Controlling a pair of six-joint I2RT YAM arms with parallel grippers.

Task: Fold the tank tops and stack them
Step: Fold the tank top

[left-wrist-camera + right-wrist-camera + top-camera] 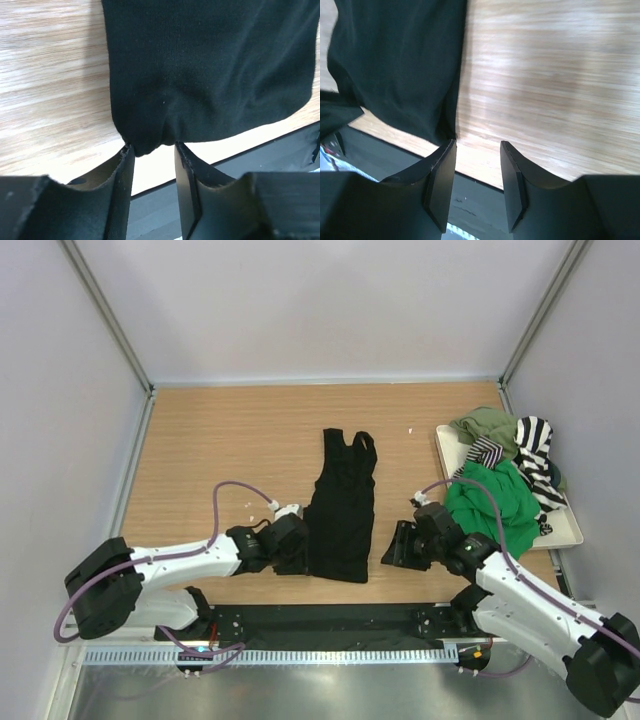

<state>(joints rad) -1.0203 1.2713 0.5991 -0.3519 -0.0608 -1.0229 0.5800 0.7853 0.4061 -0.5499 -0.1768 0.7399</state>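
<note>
Left gripper (154,147) and right gripper (479,145) sit half-open and empty at my one black tank top's (342,510) near corners, with three more heaped right of it: olive top (490,425), striped top (537,445), green top (495,505).

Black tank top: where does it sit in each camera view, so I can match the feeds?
Top external: the black tank top lies mid-picture, straps pointing away from the arms.
Left wrist: the black tank top fills the upper centre and right.
Right wrist: the black tank top is at upper left.
Shared landmark: the dark strip along the near edge of the wooden table shows in all three.
</note>
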